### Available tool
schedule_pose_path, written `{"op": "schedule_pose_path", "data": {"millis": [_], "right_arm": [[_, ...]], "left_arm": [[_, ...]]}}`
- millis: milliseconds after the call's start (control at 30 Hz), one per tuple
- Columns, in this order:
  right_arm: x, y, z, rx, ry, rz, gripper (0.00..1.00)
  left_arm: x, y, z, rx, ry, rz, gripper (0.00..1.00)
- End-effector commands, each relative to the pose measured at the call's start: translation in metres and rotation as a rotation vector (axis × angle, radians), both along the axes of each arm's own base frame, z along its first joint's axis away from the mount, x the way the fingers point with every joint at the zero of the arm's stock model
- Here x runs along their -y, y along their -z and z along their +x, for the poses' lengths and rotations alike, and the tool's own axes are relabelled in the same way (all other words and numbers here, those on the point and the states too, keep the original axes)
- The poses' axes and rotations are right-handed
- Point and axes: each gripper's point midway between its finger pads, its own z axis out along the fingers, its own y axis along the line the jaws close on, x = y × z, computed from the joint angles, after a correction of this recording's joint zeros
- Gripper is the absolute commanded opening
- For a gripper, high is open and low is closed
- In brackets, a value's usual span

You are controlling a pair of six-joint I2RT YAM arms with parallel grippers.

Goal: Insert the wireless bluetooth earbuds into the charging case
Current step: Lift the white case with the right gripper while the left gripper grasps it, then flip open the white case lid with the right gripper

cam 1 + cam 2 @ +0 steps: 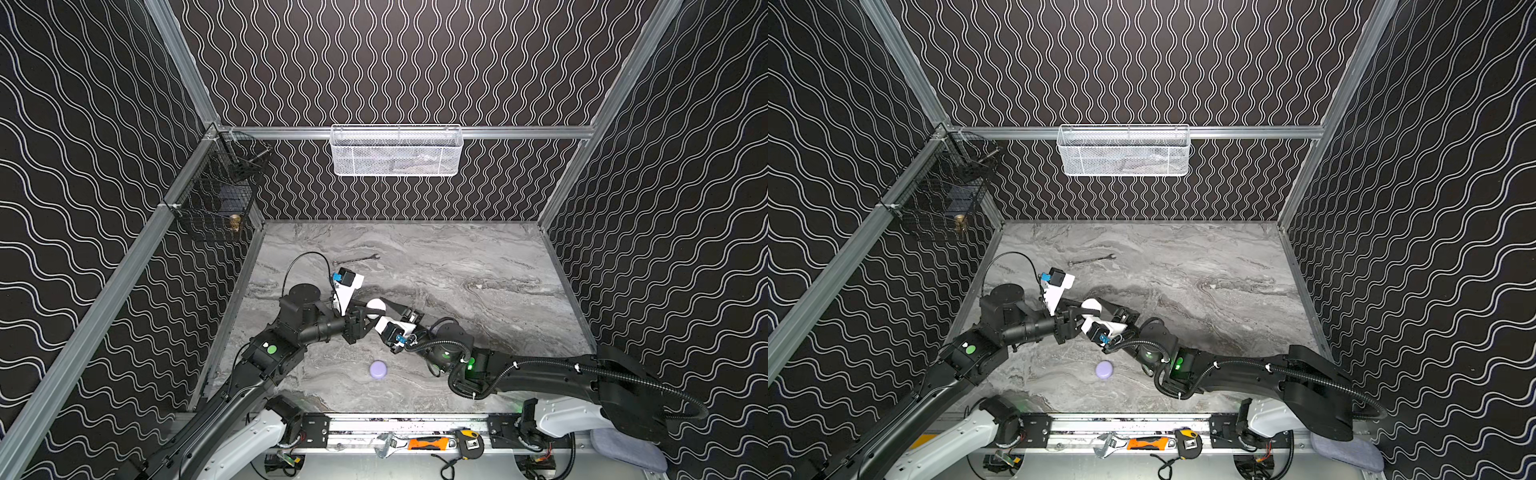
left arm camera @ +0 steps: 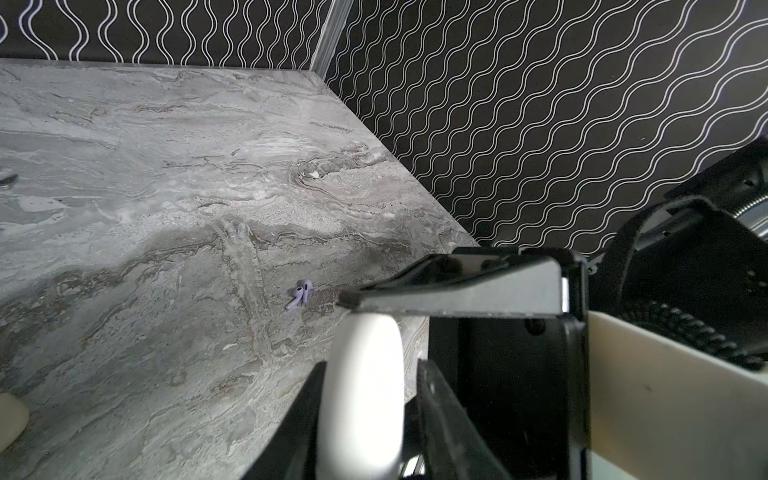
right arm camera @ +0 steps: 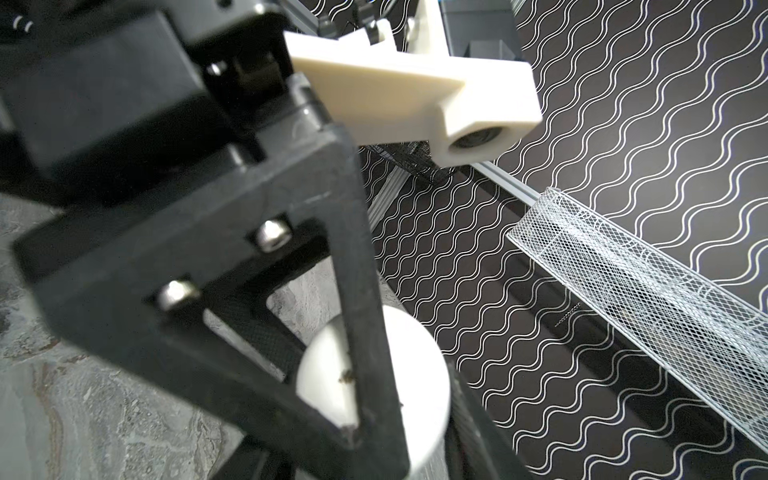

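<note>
In both top views the two arms meet left of the middle of the worktop (image 1: 457, 266). The white charging case (image 1: 377, 306) sits between the left hand (image 1: 368, 318) and the right hand (image 1: 388, 309). A lavender case (image 1: 378, 369) lies nearer the front edge, and a wrench (image 1: 356, 259) lies toward the back edge.

From the left wrist, the white charging case (image 2: 361, 395) shows edge-on between the left hand's fingers (image 2: 299, 424). One lies against it and a sliver of gap shows at the other, so I cannot tell whether that hand truly grips. A lavender earbud (image 2: 299, 294) lies on the worktop nearby, apart from the case.

From the right wrist, the right hand's fingers (image 3: 469, 424) are closed on the case's rim, holding it.
</note>
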Motion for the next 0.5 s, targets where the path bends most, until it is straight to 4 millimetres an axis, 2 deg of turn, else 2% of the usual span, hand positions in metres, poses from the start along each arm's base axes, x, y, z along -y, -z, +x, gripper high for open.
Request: {"op": "schedule_pose_path", "data": {"millis": [0, 167, 333, 467], "right_arm": [[0.0062, -0.0226, 0.005, 0.027, 0.036, 0.089, 0.18], [0.0108, -0.0244, 0.0055, 0.031, 0.039, 0.098, 0.18], [0.0152, -0.0276, 0.0021, 0.038, 0.029, 0.11, 0.17], [0.0133, -0.0278, -0.0009, 0.033, 0.008, 0.11, 0.17]], "left_arm": [[0.0043, -0.0042, -0.0098, 0.004, 0.056, -0.019, 0.41], [0.0007, -0.0042, -0.0094, 0.013, 0.037, -0.006, 0.42], [0.0007, -0.0032, -0.008, 0.01, 0.032, 0.0, 0.37], [0.0068, -0.0061, -0.0094, 0.007, 0.067, -0.027, 0.28]]}}
